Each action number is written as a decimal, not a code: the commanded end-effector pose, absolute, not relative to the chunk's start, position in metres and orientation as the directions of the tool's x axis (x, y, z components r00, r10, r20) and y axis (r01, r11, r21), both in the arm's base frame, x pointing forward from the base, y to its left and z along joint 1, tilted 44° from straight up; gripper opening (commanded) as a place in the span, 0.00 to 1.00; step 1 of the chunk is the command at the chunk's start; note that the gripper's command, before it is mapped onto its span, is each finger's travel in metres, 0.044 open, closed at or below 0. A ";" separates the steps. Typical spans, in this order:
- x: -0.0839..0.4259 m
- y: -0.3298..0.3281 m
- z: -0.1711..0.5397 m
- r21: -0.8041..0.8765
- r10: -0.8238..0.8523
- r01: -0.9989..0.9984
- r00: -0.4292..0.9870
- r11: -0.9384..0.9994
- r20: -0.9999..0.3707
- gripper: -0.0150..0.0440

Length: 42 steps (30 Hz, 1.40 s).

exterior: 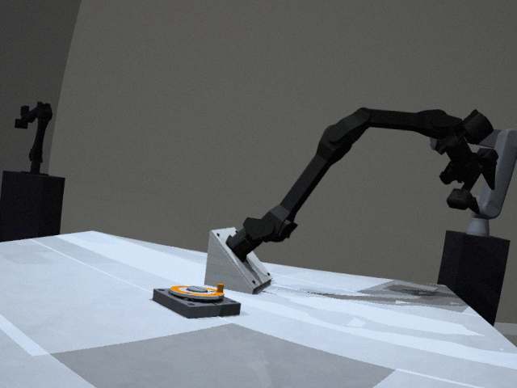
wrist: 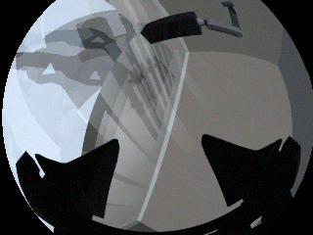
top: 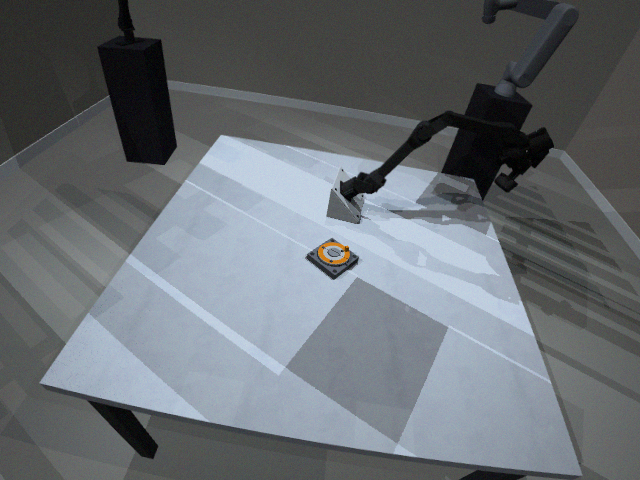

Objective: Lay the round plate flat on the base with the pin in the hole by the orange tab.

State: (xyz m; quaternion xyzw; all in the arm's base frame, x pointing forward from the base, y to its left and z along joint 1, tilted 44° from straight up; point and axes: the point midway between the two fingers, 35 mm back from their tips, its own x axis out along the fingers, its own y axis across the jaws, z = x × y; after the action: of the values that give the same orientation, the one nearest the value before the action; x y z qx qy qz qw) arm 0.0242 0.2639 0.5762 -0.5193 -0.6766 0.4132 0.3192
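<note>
The round plate (top: pixel 325 258) (exterior: pixel 177 290), white with an orange ring, sits around the grey post (top: pixel 333 252) (exterior: pixel 197 288) on the dark square base (top: pixel 334 273) (exterior: pixel 187 309). In the exterior view the plate looks slightly raised, with a dark gap under its near edge. Its upright orange tab (top: pixel 346 248) (exterior: pixel 220 288) is on the right side. The pin cannot be made out, and the hole beside the tab is too small to judge against it. My gripper (exterior: pixel 485 199) (wrist: pixel 160 142) is open and empty, high and far to the right of the plate, touching nothing.
My arm's wedge-shaped grey mount (top: pixel 341 210) (exterior: pixel 225 267) stands behind the base on the pale table (top: pixel 206 310) (exterior: pixel 104 317). A dark pedestal (top: pixel 139 103) (exterior: pixel 31 204) stands beyond the table at left; another (top: pixel 467 149) (exterior: pixel 469 267) with a grey arm stands at right.
</note>
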 end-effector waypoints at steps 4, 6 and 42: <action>0.070 0.273 0.555 -0.941 0.993 0.338 -0.107 -0.015 -0.054 0.75; 0.106 0.280 0.529 -0.971 0.992 0.210 -0.020 -0.115 -0.122 0.67; 0.309 -0.005 0.130 0.355 0.591 -0.598 0.255 0.718 -0.766 0.25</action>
State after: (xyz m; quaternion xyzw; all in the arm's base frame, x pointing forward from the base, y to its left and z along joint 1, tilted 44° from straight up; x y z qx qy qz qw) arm 0.3242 0.0127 0.1515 -0.0820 0.4340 0.4131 0.7964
